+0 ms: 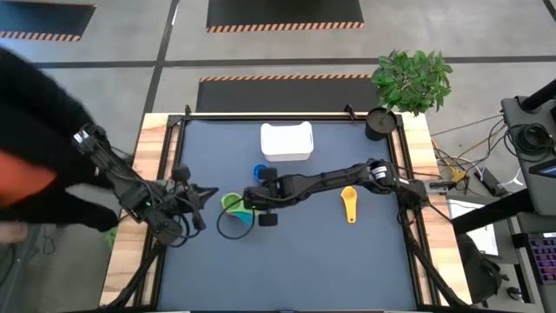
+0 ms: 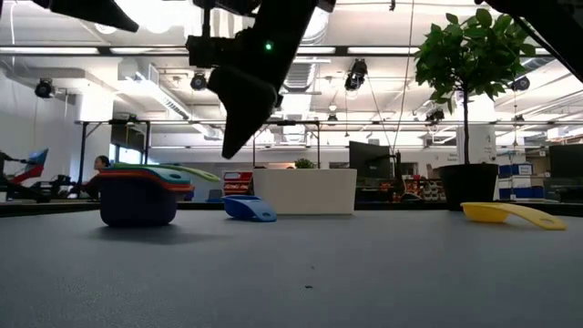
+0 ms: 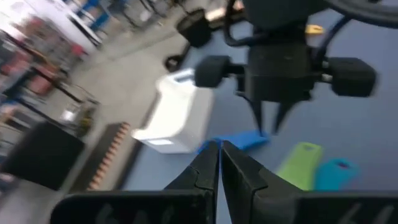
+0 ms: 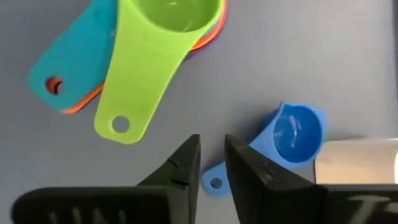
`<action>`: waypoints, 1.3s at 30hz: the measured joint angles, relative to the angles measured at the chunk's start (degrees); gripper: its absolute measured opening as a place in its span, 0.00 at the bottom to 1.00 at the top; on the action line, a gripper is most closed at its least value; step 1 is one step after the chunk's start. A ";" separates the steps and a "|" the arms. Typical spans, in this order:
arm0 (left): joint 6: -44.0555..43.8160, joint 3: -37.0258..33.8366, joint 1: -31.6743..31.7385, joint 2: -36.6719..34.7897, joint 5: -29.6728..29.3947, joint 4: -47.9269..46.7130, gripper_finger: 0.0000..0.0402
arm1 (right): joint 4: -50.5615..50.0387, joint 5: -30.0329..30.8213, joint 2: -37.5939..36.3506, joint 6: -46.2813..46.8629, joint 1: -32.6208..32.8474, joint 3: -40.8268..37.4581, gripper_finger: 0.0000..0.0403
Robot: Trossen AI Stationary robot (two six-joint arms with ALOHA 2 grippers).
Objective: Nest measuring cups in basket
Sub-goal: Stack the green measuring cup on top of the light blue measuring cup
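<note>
Right gripper (image 4: 211, 163), jaws nearly clenched on nothing, hovers nearest the blue cup (image 4: 292, 134), handle pointing toward the jaws; left gripper (image 3: 219, 163) clenched, empty.

The green measuring cup (image 4: 163, 46) is smooth plastic with a soft gloss in its bowl, and the blue measuring cup (image 4: 292, 135) just beside the basket (image 1: 287, 141) has the same sheen. The basket looks like matt white plastic, though the views blur it. The table (image 1: 347, 261) has a matt dark mat framed by pale bare wood.
</note>
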 joint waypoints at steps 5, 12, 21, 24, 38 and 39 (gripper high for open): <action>-5.90 0.00 -0.02 4.22 7.16 0.07 0.00 | 2.20 -0.28 -0.64 -3.81 -0.25 -3.11 0.08; -12.52 0.00 -1.10 12.09 16.97 -0.18 0.00 | 8.47 -0.28 -9.51 -5.63 -0.64 -15.43 0.02; -18.54 0.00 -1.77 19.06 17.05 1.10 0.00 | 45.27 -5.88 -22.40 -4.40 -0.77 -42.05 0.02; -19.97 0.00 -1.77 22.48 17.06 4.07 0.00 | 56.06 -6.01 -21.97 -4.38 -0.90 -47.15 0.02; -25.25 0.00 -1.46 38.33 16.80 13.60 0.00 | 76.08 -7.80 -15.95 -1.01 -3.41 -53.75 0.02; -25.53 0.00 -1.29 39.24 16.73 13.85 0.00 | 76.46 -7.76 -15.51 -0.89 -3.49 -53.92 0.02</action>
